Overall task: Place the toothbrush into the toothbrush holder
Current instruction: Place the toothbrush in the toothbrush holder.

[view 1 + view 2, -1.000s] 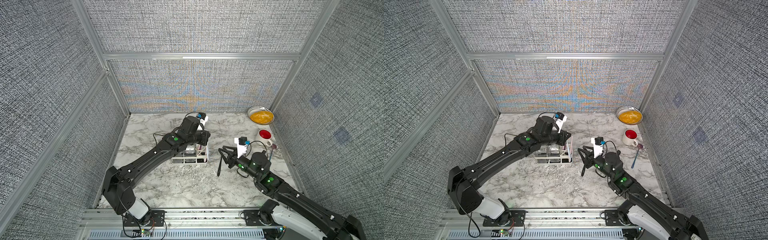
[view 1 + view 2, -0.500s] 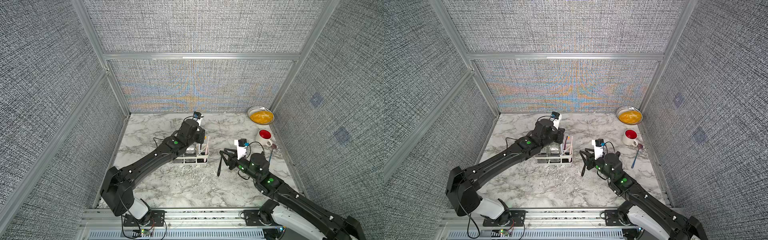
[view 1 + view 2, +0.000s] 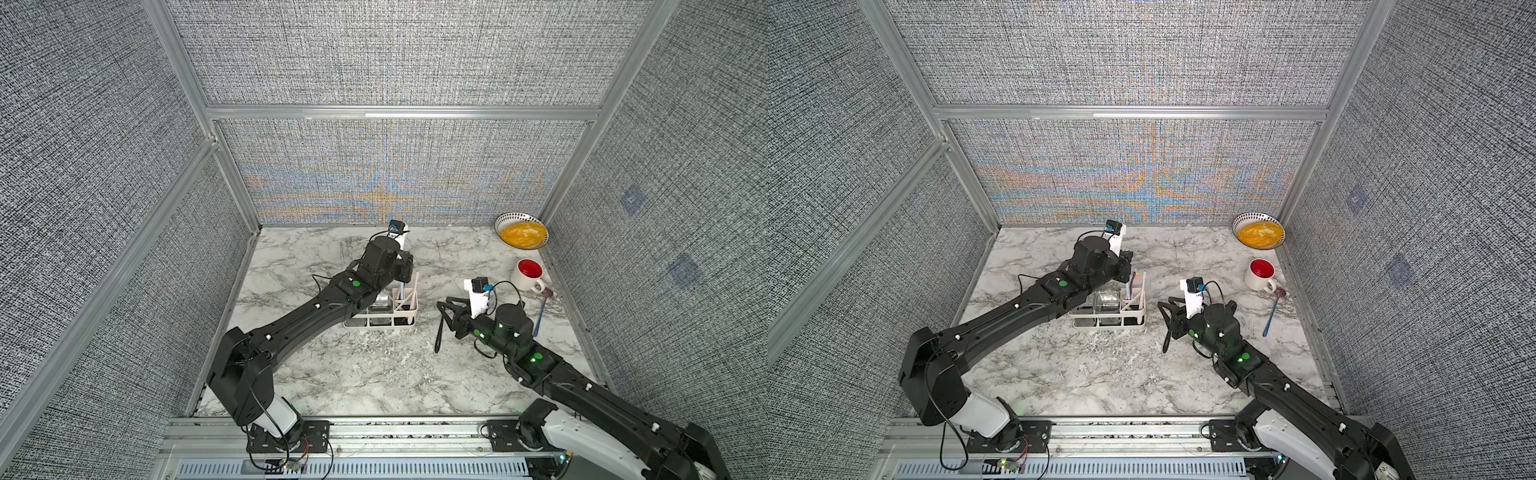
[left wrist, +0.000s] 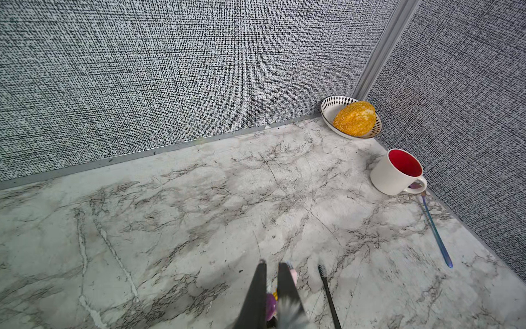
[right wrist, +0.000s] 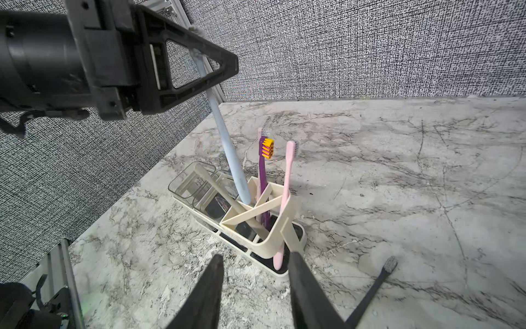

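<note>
The white toothbrush holder [image 3: 380,322] [image 3: 1108,322] [image 5: 273,236] stands mid-table, with a purple toothbrush [image 5: 263,171] and a pink one [image 5: 287,176] upright in its divided end section. My left gripper [image 5: 227,68] [image 3: 405,266] [image 4: 272,265] hangs above it, shut on the head end of a pale blue toothbrush [image 5: 225,136]. That handle's lower end sits inside the same section. My right gripper [image 5: 256,256] [image 3: 446,309] is open and empty, just off the holder's right end. A black toothbrush [image 3: 438,332] [image 5: 373,293] [image 4: 328,296] lies on the marble beside it.
A white mug with a red inside [image 3: 528,274] and a patterned bowl of yellow food [image 3: 521,230] sit at the back right by the wall. A blue spoon [image 3: 540,311] lies in front of the mug. Grey walls enclose three sides.
My left wrist has turned and shifted slightly over the holder, keeping hold of the pale blue toothbrush. The right arm has hardly moved.
</note>
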`<state>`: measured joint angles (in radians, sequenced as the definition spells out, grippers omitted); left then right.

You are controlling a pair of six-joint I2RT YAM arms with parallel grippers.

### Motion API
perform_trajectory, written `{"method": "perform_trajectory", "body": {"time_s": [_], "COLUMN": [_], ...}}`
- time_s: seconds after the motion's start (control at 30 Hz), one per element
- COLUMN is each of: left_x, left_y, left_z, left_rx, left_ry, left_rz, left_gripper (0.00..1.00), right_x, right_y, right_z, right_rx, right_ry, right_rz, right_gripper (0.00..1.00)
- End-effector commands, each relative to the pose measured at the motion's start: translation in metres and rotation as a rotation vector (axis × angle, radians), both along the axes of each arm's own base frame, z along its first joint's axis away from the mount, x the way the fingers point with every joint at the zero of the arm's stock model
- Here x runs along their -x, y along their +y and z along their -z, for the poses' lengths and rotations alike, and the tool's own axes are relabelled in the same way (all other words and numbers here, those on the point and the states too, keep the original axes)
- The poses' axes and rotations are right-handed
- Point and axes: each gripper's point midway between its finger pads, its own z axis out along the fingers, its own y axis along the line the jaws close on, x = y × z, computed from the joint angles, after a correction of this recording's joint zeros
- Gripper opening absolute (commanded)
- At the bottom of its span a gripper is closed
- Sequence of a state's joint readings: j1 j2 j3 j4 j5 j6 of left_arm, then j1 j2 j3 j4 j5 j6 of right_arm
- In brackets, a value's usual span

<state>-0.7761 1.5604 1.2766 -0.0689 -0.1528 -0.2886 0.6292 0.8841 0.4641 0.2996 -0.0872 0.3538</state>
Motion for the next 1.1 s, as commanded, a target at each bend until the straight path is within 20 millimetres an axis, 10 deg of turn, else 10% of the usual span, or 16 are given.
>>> {"method": "perform_trajectory", "body": {"time_s": [0.0,0.6,1.07], "left_x": [-0.002,-0.001,0.008], "left_y": [-0.009,-0.012,-0.005], "left_z": [-0.008,0.012,-0.012], "left_rx": [0.053,0.047,0.066], "left_ry": [-0.02,-0.003,-0.035], "left_rz": [0.026,0.032,0.037], "left_gripper": [0.01,0.01,0.01], "right_x": [-0.001,-0.001,-0.001], "right_y": [0.0,-0.003,-0.002], "right_z": [-0.005,0.0,0.006], "right_rx": [-0.001,0.005,0.001], "right_ry": [-0.02,-0.011,-0.003], "right_rz": [-0.001,0.007,0.003], "right_gripper": [0.4,0.41,0.41]}}
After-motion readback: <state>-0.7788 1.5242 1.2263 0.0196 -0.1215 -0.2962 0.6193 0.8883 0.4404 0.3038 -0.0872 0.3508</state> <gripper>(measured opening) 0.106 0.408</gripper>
